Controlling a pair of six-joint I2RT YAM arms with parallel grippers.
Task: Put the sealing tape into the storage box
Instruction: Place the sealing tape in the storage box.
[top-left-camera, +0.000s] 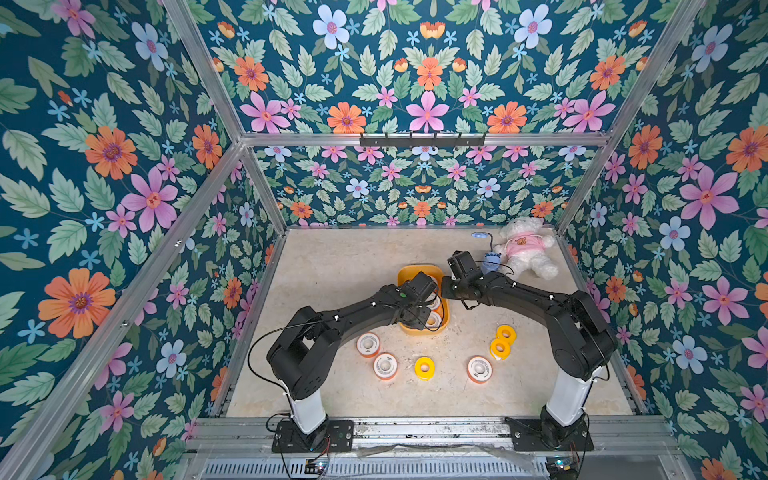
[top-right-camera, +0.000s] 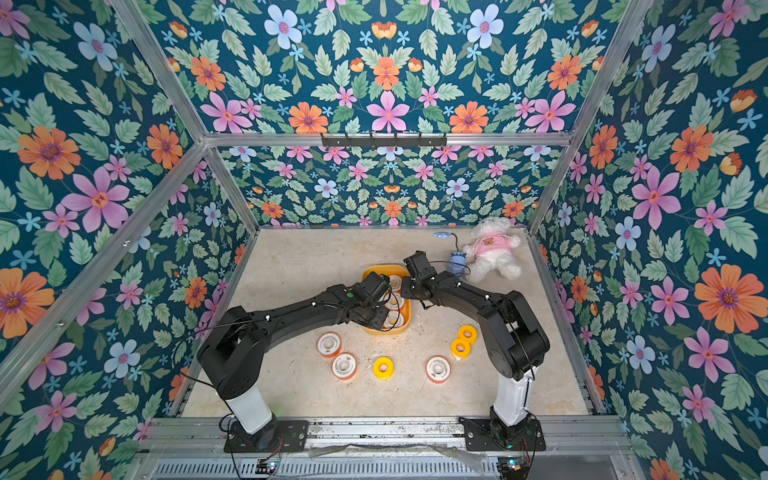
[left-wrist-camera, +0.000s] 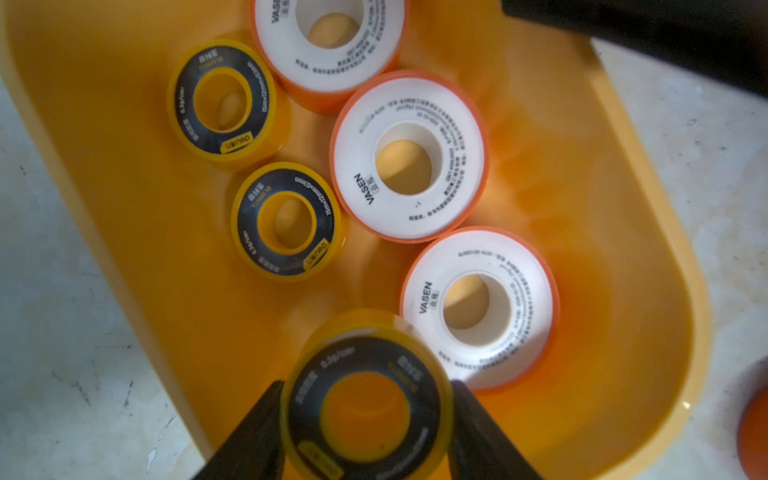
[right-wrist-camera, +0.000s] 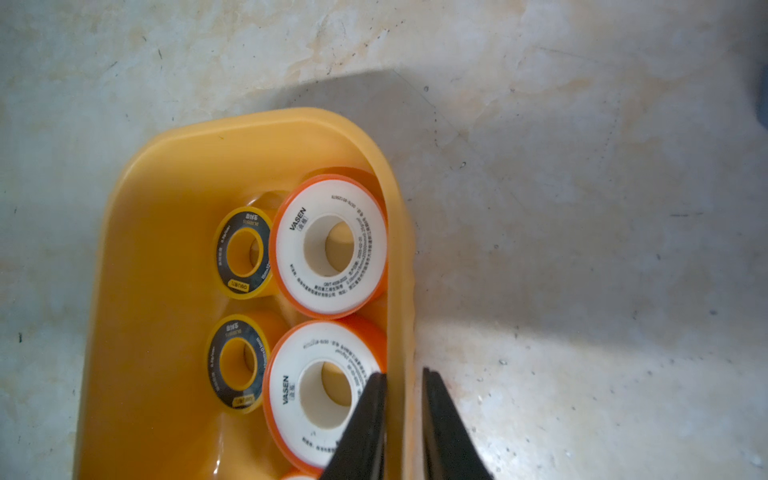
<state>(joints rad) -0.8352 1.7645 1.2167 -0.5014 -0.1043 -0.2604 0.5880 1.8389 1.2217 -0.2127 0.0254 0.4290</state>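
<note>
storage box (top-left-camera: 419, 331): mid table (top-left-camera: 345, 266) between both arms, open side up, long axis running away from the arm bases.
held ring (left-wrist-camera: 365, 411): black-and-yellow, flat, hole axis straight up, hanging over the near end of the box floor just beside a white roll.
left gripper (left-wrist-camera: 368, 384): fingers about half spread, one on each side of the ring's rim, grasping it.
right gripper (right-wrist-camera: 403, 374): fingers almost together, clenched on the box's long wall, one inside, one outside.
boxed white rolls (left-wrist-camera: 409, 158): three in a row along that wall, flat, holes up.
boxed rings (left-wrist-camera: 286, 220): two, flat, beside the white row.
loose white rolls (top-left-camera: 385, 365): three on the table, nearer the arm bases than the box.
loose yellow rolls (top-left-camera: 424, 368): three, same area, two touching.
</note>
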